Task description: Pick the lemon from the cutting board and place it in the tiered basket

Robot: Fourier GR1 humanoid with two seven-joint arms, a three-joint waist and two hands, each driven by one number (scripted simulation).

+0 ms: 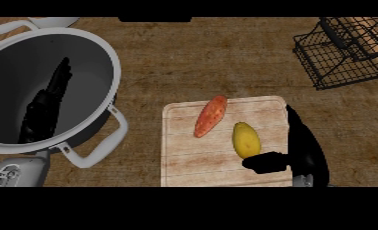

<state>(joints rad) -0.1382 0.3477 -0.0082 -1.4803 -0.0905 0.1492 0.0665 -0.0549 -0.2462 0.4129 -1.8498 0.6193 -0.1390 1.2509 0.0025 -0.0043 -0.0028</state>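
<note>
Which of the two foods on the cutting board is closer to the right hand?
The yellow lemon, right beside the right hand's thumb. The orange-red sweet potato lies farther off, up and to the left on the board.

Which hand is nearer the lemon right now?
Right. The right hand is on the cutting board beside the lemon, thumb at its near end. The left hand shows over the pot, far left.

The tiered basket (341, 54) runs off the right edge, and the pot (55, 89) off the left.
</note>
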